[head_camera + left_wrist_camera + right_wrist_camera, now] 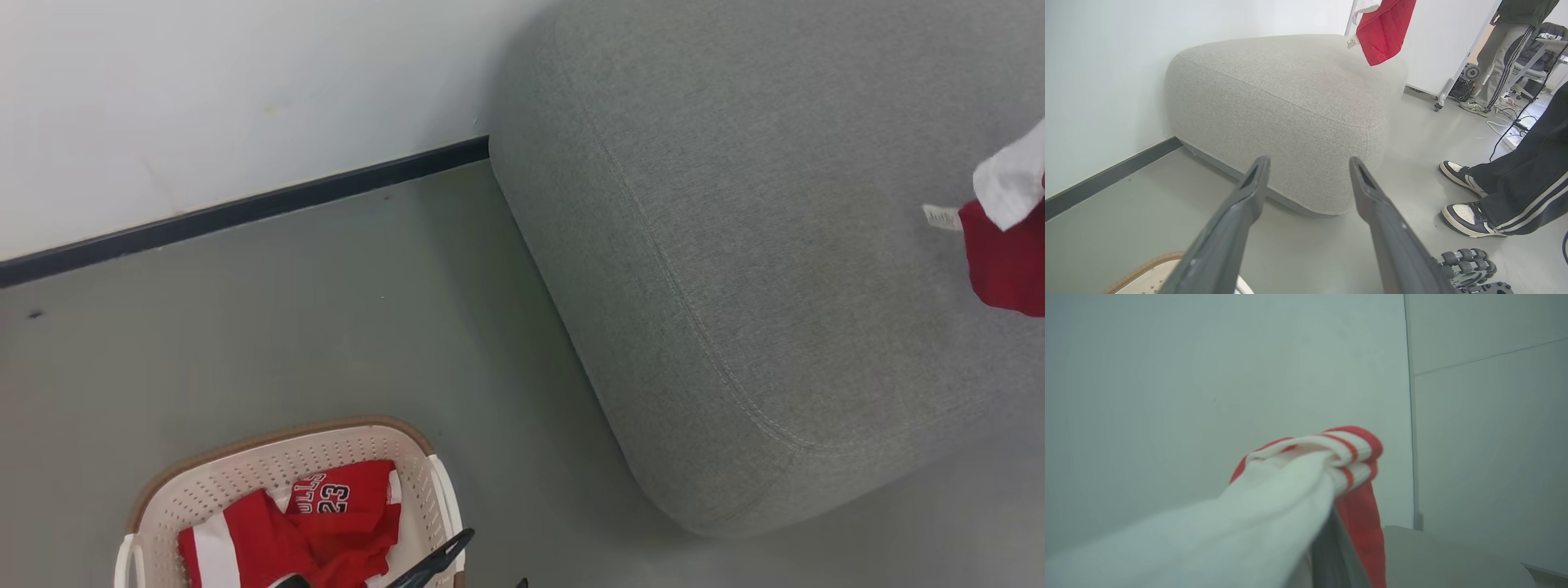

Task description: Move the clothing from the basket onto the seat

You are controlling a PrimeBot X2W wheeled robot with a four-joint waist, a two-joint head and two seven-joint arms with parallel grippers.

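The right gripper [1331, 555] is clamped on a red-and-white garment [1006, 261] hanging above the grey seat [759, 245]; the left gripper [1308, 163], fingers spread apart, hovers over the basket [269, 447] holding the number 23 jersey [343, 498]

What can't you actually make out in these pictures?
Head view: the hanging garment is cut off by the right edge; shape unknown.
Head view: the basket is cropped by the bottom edge; the clothing inside can't be counted.
Right wrist view: that garment, blurred, covers most of the right gripper.
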